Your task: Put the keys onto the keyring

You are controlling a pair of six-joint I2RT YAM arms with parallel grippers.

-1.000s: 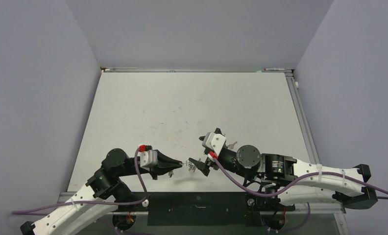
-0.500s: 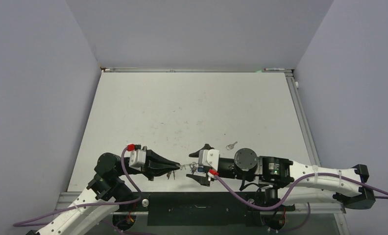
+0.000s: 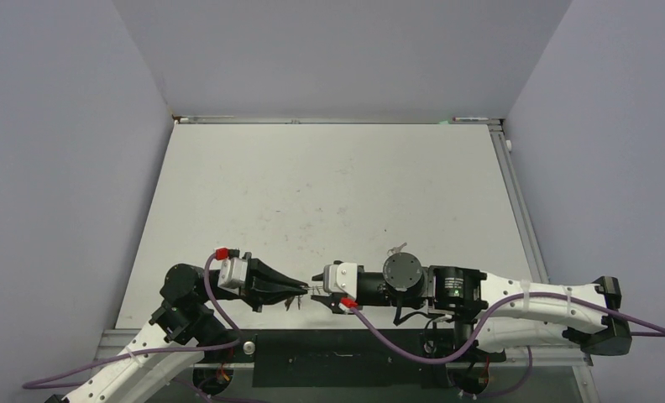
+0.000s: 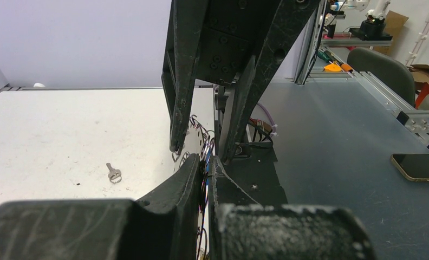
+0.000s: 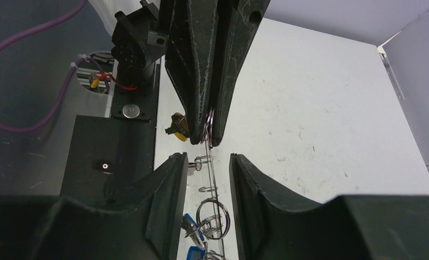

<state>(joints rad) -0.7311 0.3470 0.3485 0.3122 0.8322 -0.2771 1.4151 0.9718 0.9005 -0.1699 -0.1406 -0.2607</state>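
We've got the left tool (image 3: 299, 290) pinching the keyring (image 5: 209, 120), holding it edge-on by the middle of the tabletop's (image 3: 329, 185) near edge. The right tool (image 5: 208, 162) is spread, one finger on each side of the ring, not gripping it. Blue-headed keys (image 5: 192, 225) and a yellow one (image 5: 178, 125) sit right by the ring. A plain silver key (image 3: 396, 248) lies loose on the tabletop just past the right tool.

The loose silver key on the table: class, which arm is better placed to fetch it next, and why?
Probably right. The left gripper is shut on the keyring, so it is busy. The right gripper is open, gripping nothing, and the silver key lies nearest that arm.
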